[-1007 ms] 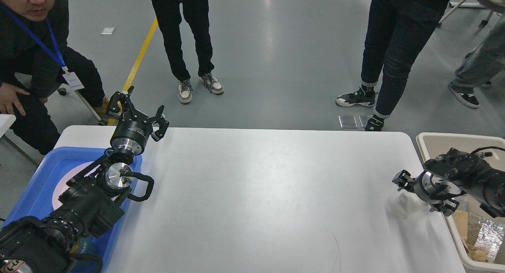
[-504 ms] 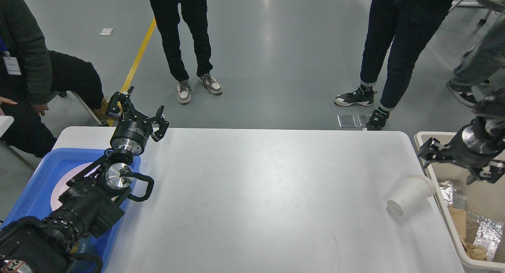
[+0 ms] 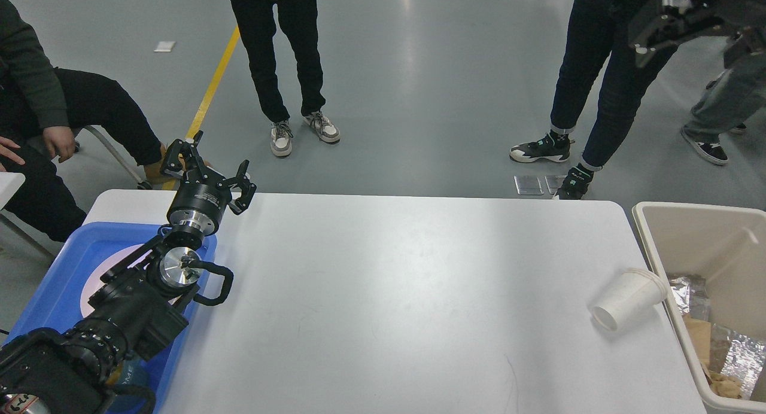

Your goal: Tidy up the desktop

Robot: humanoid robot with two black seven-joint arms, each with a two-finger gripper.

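Observation:
The white desktop (image 3: 407, 282) fills the middle of the head view. On it, near the right edge, a white paper cup (image 3: 628, 297) lies on its side, its rim close to the beige bin. My left gripper (image 3: 209, 166) stands open and empty over the far left corner, above the blue tray. High at the top right, far above the table, my right gripper (image 3: 694, 37) is raised in front of a person's legs. Its fingers are spread and nothing is between them.
A blue tray (image 3: 54, 282) holding a pale round plate (image 3: 99, 270) sits at the left under my left arm. The beige bin (image 3: 706, 234) at the right holds foil and brown paper scraps. People stand and sit beyond the far and left edges.
My right gripper has let go of the paper cup and risen from the table's right side to the top right. The cup now lies on its side. The left arm stayed still.

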